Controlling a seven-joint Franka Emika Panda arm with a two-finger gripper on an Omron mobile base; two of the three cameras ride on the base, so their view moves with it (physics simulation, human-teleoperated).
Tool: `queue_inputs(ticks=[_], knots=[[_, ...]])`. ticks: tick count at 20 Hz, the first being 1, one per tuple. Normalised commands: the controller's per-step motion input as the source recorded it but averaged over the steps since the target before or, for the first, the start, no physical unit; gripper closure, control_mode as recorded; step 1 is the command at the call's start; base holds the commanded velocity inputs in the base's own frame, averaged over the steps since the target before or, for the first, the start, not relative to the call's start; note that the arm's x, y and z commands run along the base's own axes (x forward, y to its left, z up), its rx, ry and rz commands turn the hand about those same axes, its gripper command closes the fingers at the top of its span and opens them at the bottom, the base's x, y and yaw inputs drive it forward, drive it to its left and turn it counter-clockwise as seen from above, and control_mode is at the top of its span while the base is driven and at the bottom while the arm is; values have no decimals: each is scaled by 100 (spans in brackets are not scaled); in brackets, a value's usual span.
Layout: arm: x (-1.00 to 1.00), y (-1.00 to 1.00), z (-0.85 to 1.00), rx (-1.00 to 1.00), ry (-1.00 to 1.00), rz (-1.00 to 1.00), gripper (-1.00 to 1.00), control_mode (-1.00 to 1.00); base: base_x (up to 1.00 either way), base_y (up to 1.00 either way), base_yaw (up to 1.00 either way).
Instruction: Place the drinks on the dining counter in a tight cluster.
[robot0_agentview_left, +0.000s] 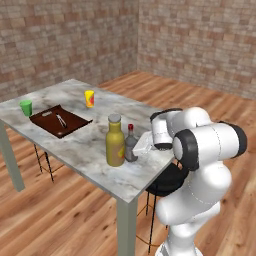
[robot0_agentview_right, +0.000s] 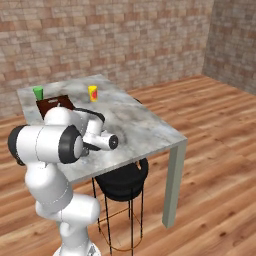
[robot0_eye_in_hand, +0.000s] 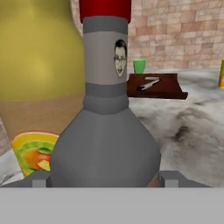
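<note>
Two bottles: you see the yellow bottle (robot0_agentview_left: 115, 142) and the dark grey bottle (robot0_agentview_left: 131, 144) upright, touching, near the dining counter (robot0_agentview_left: 80, 145) edge.
Gripper (robot0_eye_in_hand: 105, 177): open, fingers flanking the grey bottle's base.
Grip: it is centred; the yellow one crowds at 9 o'clock.

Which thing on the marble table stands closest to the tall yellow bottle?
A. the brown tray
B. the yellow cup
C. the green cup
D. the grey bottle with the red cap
D: the grey bottle with the red cap stands right beside the tall yellow bottle; the cups and tray sit farther back.
</note>
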Motion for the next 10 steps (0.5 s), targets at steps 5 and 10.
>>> queue_inputs(ticks=[5, 10], knots=[[14, 0, -5, 0, -3, 0, 100, -100, 0, 0, 0], [2, 0, -17, 0, -4, 0, 100, -100, 0, 0, 0]])
